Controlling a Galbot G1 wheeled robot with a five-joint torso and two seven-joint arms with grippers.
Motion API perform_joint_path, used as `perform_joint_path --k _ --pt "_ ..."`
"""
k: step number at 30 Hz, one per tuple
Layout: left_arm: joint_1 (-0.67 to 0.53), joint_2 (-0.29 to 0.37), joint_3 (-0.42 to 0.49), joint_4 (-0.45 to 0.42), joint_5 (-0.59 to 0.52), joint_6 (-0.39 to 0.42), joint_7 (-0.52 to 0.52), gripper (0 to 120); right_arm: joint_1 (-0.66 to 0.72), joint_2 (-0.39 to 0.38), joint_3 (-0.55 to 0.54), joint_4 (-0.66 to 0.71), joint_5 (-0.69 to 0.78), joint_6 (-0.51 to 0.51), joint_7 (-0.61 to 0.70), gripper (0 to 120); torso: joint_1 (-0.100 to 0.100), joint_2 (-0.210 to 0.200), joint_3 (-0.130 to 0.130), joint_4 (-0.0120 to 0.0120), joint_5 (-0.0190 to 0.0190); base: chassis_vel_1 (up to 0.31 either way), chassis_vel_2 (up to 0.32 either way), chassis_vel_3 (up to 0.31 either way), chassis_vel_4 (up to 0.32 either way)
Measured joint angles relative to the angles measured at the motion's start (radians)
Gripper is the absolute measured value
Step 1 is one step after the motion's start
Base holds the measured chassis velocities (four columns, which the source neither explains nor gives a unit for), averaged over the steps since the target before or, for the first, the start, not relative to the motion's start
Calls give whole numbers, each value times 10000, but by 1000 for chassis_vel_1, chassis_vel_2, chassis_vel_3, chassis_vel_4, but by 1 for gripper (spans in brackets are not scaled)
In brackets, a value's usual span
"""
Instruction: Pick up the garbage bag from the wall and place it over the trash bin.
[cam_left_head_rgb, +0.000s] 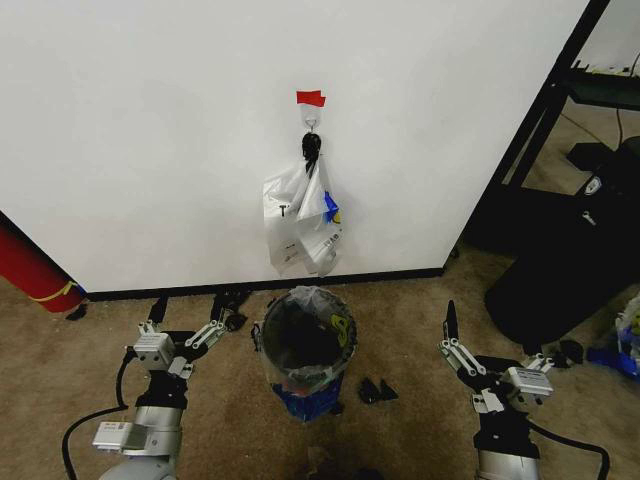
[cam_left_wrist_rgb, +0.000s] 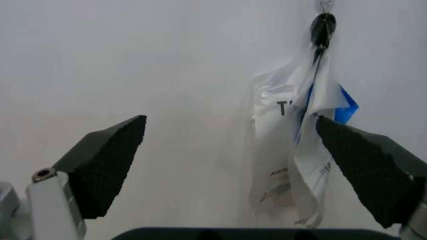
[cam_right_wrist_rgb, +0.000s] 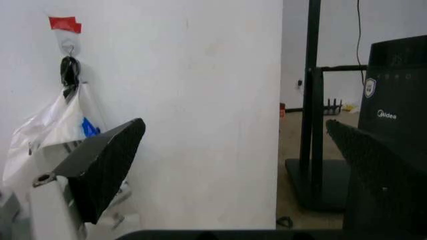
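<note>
The garbage bag (cam_left_head_rgb: 303, 225) hangs flat against the wall (cam_left_head_rgb: 150, 130), its bunched handles caught on a small hook (cam_left_head_rgb: 312, 123) just under a strip of red tape (cam_left_head_rgb: 310, 98). Its long axis runs straight down from the hook, and the crumpled lower end stops just above the black baseboard (cam_left_head_rgb: 150, 290). Directly below and in front of it on the carpet stands the trash bin (cam_left_head_rgb: 305, 350), a black mesh basket that already has a clear liner over its rim.

From the bag outward, the two arms sit low on either side of the bin, well apart from the bag. The left hand (cam_left_head_rgb: 185, 338) is beside the bin's left flank, its fingers spread wide and holding nothing; in the left wrist view the bag (cam_left_wrist_rgb: 300, 150) sits between its open pads, nearer one of them. The right hand (cam_left_head_rgb: 452, 345) is farther out on the other side, also open wide and empty; in the right wrist view the bag (cam_right_wrist_rgb: 47, 135) lies off to one edge, outside the gap between its pads.

The bag therefore lies up and forward of both hands, and the left looks the nearer and better lined up for a reach toward the handles by the hook.
</note>
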Motion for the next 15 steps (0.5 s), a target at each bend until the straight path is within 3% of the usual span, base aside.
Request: perform_joint_path --k 15 --pt "-28 -38 211 43 201 -6 -97 100 4 -10 -95 -77 -60 8 0 100 0 0 0 0 -1 0 0 0 0"
